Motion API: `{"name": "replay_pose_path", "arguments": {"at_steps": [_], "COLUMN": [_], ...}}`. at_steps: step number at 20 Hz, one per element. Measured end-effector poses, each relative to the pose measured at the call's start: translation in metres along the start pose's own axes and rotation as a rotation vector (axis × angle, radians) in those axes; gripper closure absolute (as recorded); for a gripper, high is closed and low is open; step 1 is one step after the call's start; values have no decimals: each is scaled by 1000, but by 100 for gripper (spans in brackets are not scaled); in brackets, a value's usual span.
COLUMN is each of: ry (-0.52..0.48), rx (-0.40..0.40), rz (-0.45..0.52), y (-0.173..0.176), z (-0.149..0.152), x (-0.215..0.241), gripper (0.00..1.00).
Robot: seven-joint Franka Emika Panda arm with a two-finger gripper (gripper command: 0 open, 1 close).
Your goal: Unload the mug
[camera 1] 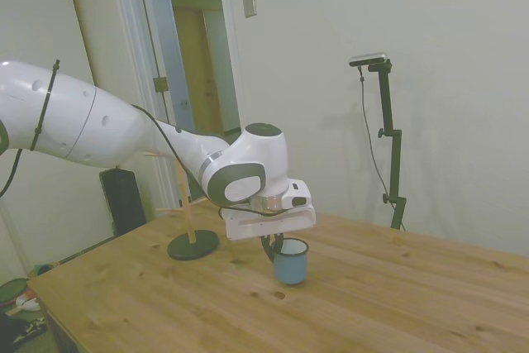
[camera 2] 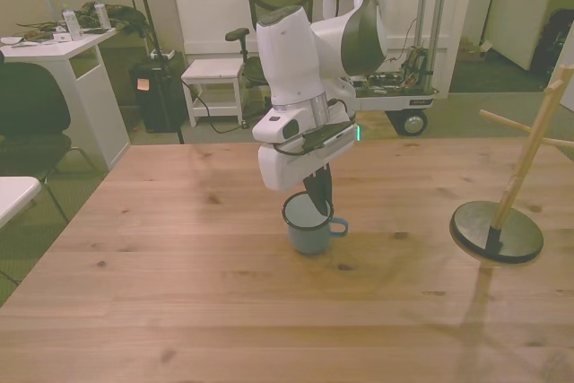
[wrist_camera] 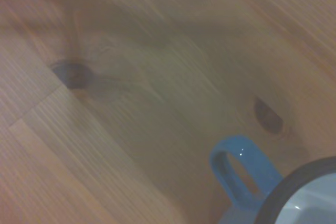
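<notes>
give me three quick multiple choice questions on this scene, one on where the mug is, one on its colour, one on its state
1. Where is the mug?
A. hanging on the peg stand
B. standing on the table
C. lying on the floor

2. What colour is the mug's body?
A. blue
B. red
C. yellow

3. How does the mug stand?
A. tipped on its side
B. upside down
C. upright, mouth up

Key:
1 B: the mug's base rests on the wooden table, apart from the peg stand at the front view's right, whose pegs are bare.
2 A: the body shows blue under a dark rim in the side and front views, and the handle is blue in the wrist view.
3 C: the open rim faces up, with the tool reaching down at it.
</notes>
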State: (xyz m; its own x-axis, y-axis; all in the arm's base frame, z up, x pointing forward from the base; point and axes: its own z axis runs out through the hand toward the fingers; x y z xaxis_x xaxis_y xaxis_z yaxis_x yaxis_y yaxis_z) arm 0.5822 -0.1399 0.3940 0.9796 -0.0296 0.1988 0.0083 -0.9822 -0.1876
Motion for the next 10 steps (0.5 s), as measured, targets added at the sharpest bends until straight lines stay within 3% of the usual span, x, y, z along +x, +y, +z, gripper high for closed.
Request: {"name": "replay_pose_path", "arguments": {"at_steps": [7, 8, 10], "ry": [-4, -5, -9], "rx": [10, 11, 13], "rz": [-5, -5, -5], "y": [-3, -3, -4], "z": [8, 8, 10], "x": [1, 1, 0], "gripper": [100, 0, 0]}}
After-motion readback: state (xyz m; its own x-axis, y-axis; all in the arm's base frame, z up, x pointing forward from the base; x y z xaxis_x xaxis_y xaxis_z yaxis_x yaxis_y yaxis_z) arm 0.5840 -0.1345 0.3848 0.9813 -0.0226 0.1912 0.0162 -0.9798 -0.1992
